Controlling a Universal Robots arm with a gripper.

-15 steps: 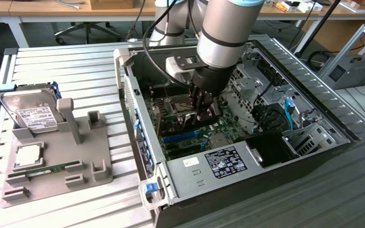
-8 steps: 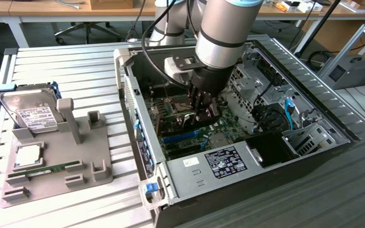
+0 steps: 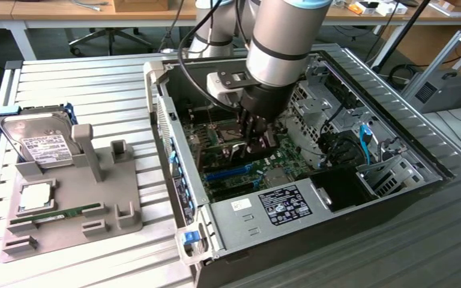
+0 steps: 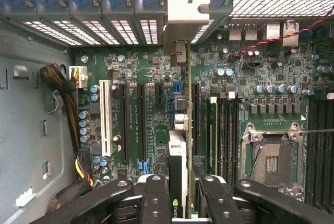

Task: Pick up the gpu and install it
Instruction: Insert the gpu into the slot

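Observation:
My gripper [image 3: 256,143] is down inside the open computer case [image 3: 295,210], just above the motherboard [image 4: 156,72]. It is shut on the gpu [image 4: 177,153], which the wrist view shows edge-on between the two black fingers [image 4: 156,198]. The card's silver end bracket [image 4: 185,7] points toward the case's rear slot openings. The card hangs over the motherboard, in line with the long black expansion slots [image 4: 142,122]. I cannot tell whether its lower edge touches a slot. In the exterior view the gpu [image 3: 261,149] is a dark piece under the fingers.
A white slot [image 4: 106,117] and the bare CPU socket [image 4: 271,164] flank the card. Cable bundles [image 4: 70,104] lie at the case wall. On the table at the exterior view's left, a grey holder [image 3: 94,204] carries a hard drive [image 3: 42,141], a CPU [image 3: 36,198] and a memory stick [image 3: 58,214].

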